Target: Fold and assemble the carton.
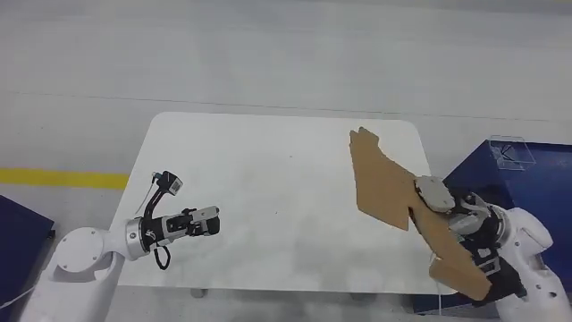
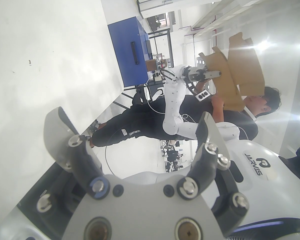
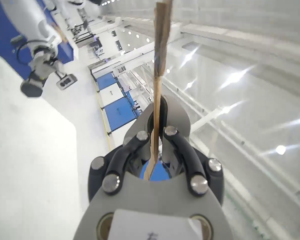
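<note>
carton [image 1: 380,183] edge-on between right fingers [image 3: 177,119], seemingly above table [image 1: 268,170] | left fingers [image 2: 59,126] apart

Bright ceiling lamps [image 3: 280,149] are flaring into starbursts in both wrist views; the white rectangular table [image 1: 268,170] is glaring.

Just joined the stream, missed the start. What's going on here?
The right tool is shut on the cardboard carton and holds it in the air by the table's right edge. The carton is a flat sheet with loose flaps; no box shape has been formed yet. The left tool is open and empty, over the left side of the table, well apart from the carton.
</note>
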`<state>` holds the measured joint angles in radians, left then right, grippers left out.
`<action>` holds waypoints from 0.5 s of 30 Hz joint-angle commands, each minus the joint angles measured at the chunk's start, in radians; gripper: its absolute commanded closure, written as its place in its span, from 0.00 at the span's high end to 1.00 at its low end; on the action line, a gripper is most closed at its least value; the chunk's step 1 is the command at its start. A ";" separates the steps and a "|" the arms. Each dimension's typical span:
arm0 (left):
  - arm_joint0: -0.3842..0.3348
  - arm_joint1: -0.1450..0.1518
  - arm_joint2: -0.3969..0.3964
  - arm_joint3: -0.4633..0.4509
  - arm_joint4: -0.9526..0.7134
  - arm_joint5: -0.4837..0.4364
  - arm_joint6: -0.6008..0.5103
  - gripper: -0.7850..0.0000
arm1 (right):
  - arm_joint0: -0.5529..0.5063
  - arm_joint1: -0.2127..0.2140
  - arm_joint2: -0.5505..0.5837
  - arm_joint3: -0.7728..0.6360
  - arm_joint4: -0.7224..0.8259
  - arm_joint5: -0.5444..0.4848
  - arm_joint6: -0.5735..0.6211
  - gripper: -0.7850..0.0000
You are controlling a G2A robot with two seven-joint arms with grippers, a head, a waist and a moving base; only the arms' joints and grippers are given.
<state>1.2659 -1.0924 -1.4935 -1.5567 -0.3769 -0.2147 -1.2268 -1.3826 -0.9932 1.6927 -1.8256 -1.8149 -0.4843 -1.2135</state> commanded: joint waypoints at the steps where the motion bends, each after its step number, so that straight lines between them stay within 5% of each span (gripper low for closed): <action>1: 0.000 0.000 0.000 0.000 0.000 0.000 0.000 1.00 | -0.005 0.002 0.011 -0.005 0.193 -0.159 0.100 0.00; 5: 0.000 0.000 0.000 0.000 0.000 0.000 0.000 1.00 | -0.045 0.005 0.005 0.017 0.613 -0.457 0.347 0.00; 7: 0.000 0.000 0.000 0.000 0.000 0.000 0.000 1.00 | -0.075 0.013 -0.028 0.021 0.873 -0.528 0.553 0.00; 11: 0.000 0.000 0.000 0.000 0.000 0.000 0.000 1.00 | -0.138 0.057 -0.126 -0.037 1.438 -0.487 1.068 0.00; 15: 0.000 0.000 0.000 0.000 0.000 0.000 0.000 1.00 | -0.135 0.105 -0.132 -0.096 1.941 -0.239 1.595 0.00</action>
<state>1.2659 -1.0924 -1.4935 -1.5567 -0.3769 -0.2147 -1.2268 -1.5230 -0.8974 1.5522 -1.9159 -0.0980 -0.8021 0.1531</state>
